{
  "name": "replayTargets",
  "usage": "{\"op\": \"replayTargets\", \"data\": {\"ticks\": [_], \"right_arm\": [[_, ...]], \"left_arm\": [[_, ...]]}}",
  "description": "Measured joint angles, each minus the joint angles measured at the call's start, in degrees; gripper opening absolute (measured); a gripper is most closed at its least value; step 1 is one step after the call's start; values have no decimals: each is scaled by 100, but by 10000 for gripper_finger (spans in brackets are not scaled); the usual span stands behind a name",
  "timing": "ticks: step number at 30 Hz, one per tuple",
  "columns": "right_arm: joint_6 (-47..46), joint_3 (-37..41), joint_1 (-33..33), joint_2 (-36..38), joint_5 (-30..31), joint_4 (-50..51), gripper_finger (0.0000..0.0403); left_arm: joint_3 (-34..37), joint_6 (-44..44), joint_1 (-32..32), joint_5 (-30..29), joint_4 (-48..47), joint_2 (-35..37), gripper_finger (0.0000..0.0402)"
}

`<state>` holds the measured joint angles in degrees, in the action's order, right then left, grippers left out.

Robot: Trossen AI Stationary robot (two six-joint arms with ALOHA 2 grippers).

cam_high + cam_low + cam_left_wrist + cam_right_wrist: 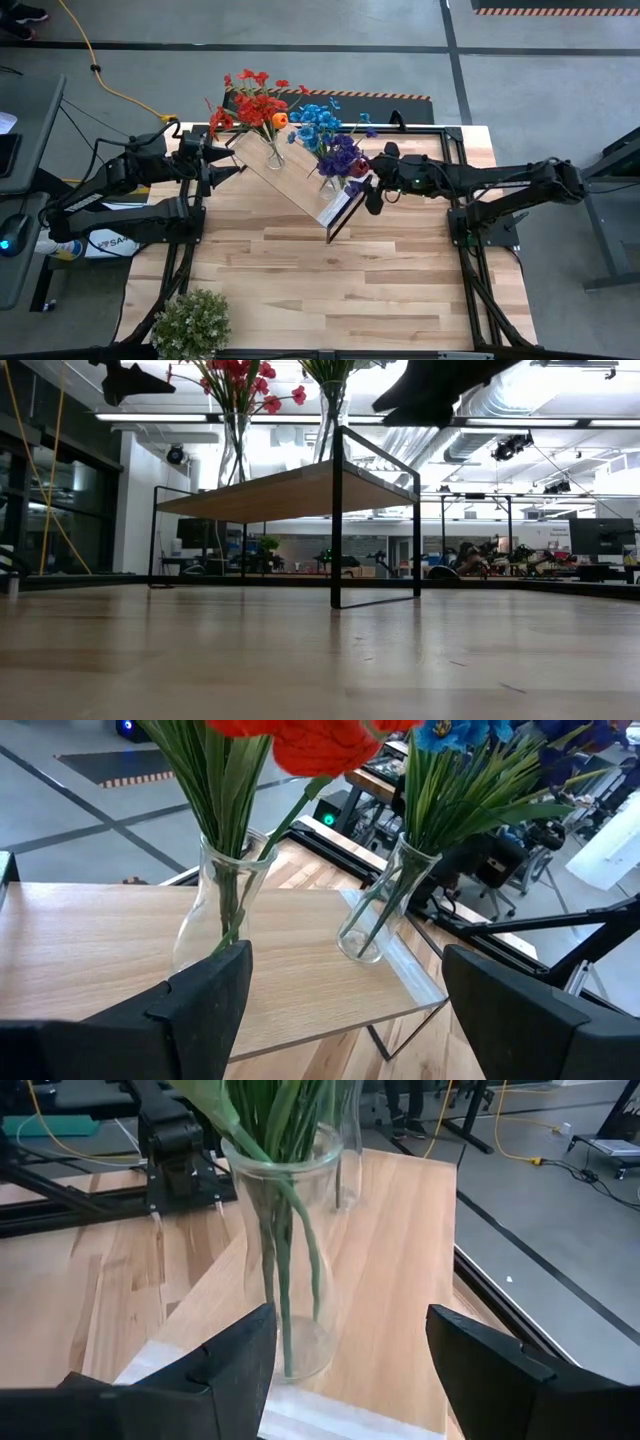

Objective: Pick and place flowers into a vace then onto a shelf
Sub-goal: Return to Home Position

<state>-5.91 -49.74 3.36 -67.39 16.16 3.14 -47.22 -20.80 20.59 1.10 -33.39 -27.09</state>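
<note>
The shelf (300,187) stands slanted across the far half of the table (350,290), with one short end turned toward each arm. Two clear glass vases stand on its board, well apart from each other. The first vase (274,155) holds the red flowers (255,105) and is on the half of the board nearer the left arm. The second vase (330,181) holds the blue and purple flowers (325,135). It stands close to the short end on the right arm's side, so only a little board remains between it and that edge.

The left gripper (235,160) hangs just beside its end of the shelf. Its fingers are spread wide and hold nothing. In the left wrist view the first vase stands ahead of the gap and touches neither finger. The right gripper (378,176) hangs just beside the other end, also released, with its fingers wide and nothing in them. In the right wrist view the second vase is in front of the gap, apart from both fingers.

The near half of the table is bare wood, with only a bushy plant (190,322) at the near left corner. In the low view, the space under the board is open between the thin black legs.
</note>
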Motion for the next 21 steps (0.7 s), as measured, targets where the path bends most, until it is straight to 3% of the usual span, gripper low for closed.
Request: {"op": "replayTargets", "data": {"ticks": [6, 13, 21], "right_arm": [[41, 0, 0, 460, 0, 461, 248], [241, -4, 0, 1231, 203, 1217, 248], [198, -4, 0, 2245, 1125, 2202, 248]], "left_arm": [[-2, -48, -1, 7, -2, 2, 358], [0, -218, 1, 437, -24, 45, 358], [0, -264, 1, 514, -498, 222, 358]]}}
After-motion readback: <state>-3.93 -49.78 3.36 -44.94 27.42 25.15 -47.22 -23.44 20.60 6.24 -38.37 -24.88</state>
